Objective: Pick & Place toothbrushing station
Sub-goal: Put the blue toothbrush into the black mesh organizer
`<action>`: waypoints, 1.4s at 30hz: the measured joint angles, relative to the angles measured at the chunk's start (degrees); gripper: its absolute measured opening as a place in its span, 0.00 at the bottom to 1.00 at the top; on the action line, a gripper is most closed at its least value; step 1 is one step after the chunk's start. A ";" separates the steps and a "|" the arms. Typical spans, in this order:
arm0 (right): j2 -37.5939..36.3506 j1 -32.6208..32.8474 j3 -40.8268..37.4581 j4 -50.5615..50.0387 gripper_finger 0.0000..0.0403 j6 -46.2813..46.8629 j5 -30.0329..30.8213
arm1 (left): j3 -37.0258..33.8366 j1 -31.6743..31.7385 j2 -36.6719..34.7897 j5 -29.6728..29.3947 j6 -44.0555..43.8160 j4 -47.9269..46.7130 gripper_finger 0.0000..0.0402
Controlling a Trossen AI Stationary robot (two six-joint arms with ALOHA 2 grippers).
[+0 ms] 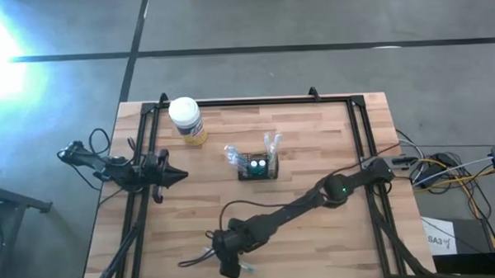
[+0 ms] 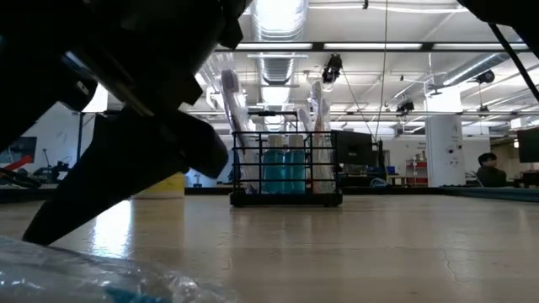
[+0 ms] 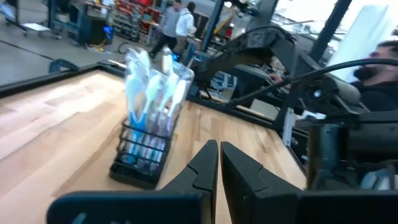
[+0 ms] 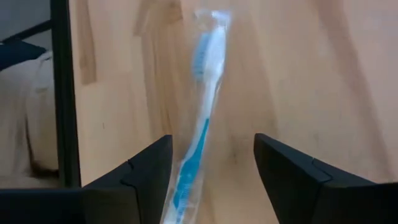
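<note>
The toothbrushing station point(image 1: 257, 167) is a small black wire holder standing on its base at the table's middle, with wrapped toothbrushes sticking up out of it. It also shows in the low view point(image 2: 286, 172) and the left wrist view point(image 3: 146, 152). A blue toothbrush in a clear wrapper point(image 4: 198, 118) lies flat on the table near the front edge point(image 1: 198, 258). My right gripper point(image 1: 227, 257) is open just above it, one finger on each side point(image 4: 211, 155). My left gripper point(image 1: 179, 176) is shut and empty at the table's left, pointing toward the station point(image 3: 217, 146).
A yellow jar with a white lid point(image 1: 187, 120) stands at the far left of the table. A black frame rail point(image 1: 254, 102) runs round the table's edges. Bare wood lies between the station and the front edge. People show in the room beyond.
</note>
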 joint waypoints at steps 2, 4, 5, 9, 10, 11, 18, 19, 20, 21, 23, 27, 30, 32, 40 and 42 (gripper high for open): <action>0.13 -0.11 -0.89 0.73 0.55 1.32 -0.83 | -0.04 0.00 0.00 0.83 -0.03 -0.15 0.06; 0.13 -0.24 -1.17 0.06 0.55 1.38 -0.93 | -0.04 0.00 0.00 1.23 -0.26 -0.40 0.06; 0.11 -0.28 -1.34 -0.01 0.55 1.34 -0.94 | -0.04 0.00 0.00 1.48 -0.37 -0.49 0.06; 0.06 -0.25 -1.45 0.01 0.55 0.57 -0.80 | -0.06 0.00 0.00 1.80 -0.39 -0.96 0.06; 0.06 -0.24 -1.53 0.04 0.55 0.18 -0.79 | -0.06 -0.02 0.00 1.80 -0.39 -1.08 0.06; 0.06 -0.26 -1.67 0.09 0.55 0.02 -0.94 | -0.09 0.00 0.00 1.78 -0.39 -1.14 0.06; 0.03 -0.62 -4.34 1.00 0.51 -0.28 -1.83 | -0.09 0.00 0.00 1.78 -1.33 -1.12 0.06; 0.02 -0.65 -4.57 1.02 0.50 -0.30 -1.16 | -0.09 -0.02 -0.02 1.78 -1.46 -1.12 0.06; 0.02 -0.71 -4.76 1.00 0.49 -0.28 -0.52 | -0.09 -0.01 -0.02 1.79 -1.49 -1.12 0.06; 0.02 -0.77 -4.87 0.78 0.47 -0.29 0.22 | -0.11 -0.01 -0.01 1.79 -1.61 -1.12 0.06; 0.02 -0.91 -4.89 -0.74 0.45 -0.61 2.61 | -0.13 -0.02 -0.02 1.78 -2.52 -1.12 0.06; -0.03 -1.50 -3.32 -7.19 0.39 -2.95 8.23 | -0.13 -0.01 -0.02 2.11 -4.05 -1.20 0.06; -0.17 -1.90 -2.22 -10.20 0.35 -5.64 11.55 | -0.13 -0.01 -0.02 2.37 -4.54 -2.11 0.06; -0.26 -2.37 -1.38 -11.37 0.32 -7.15 12.10 | -0.13 -0.02 -0.02 2.52 -4.96 -2.52 0.06; -0.17 -3.42 -0.87 -12.97 0.19 -10.38 12.33 | -0.13 -0.02 -0.02 2.66 -6.63 -4.68 0.06; -0.50 -3.65 -0.85 -13.87 0.14 -12.20 12.50 | -0.13 0.00 -0.02 2.81 -7.06 -4.60 0.06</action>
